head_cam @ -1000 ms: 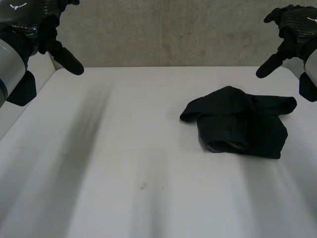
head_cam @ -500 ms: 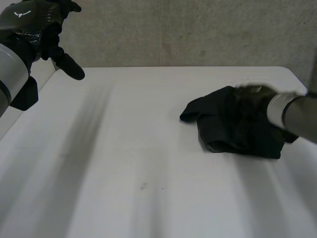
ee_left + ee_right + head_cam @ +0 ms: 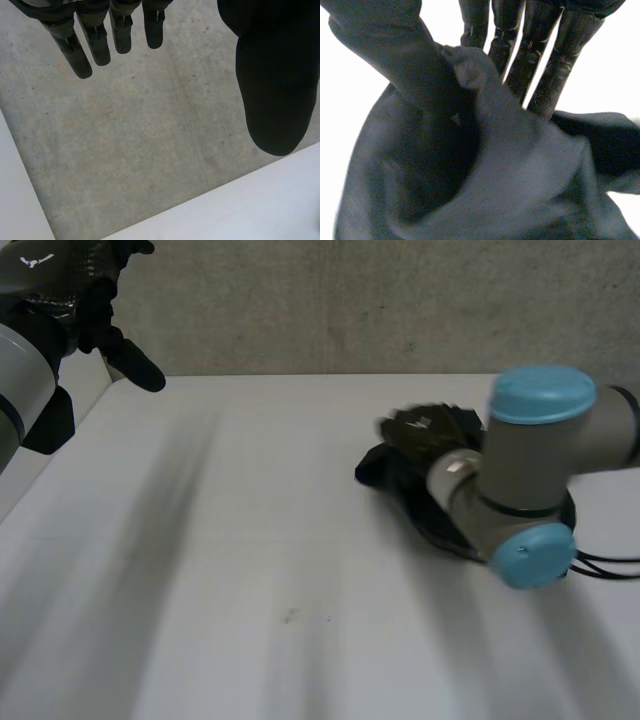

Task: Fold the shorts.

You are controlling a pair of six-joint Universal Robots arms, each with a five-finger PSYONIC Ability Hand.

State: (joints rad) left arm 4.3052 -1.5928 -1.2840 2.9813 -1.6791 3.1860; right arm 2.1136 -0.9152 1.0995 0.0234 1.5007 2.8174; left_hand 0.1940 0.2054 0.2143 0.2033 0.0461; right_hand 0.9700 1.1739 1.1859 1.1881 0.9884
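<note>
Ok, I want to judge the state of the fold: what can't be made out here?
Head view: the right arm covers most of the shorts, so their layout is hidden.
Right wrist view: the right hand pinches a fold, but the shorts run off the edges; which part it holds cannot be told.
Left wrist view: the edge cuts off the palm of the left hand.

We see a white table [image 3: 250, 540] with the black shorts [image 3: 385, 470] lying crumpled on its right half, toward the far edge. A small dark speck [image 3: 290, 616] marks its near middle.
</note>
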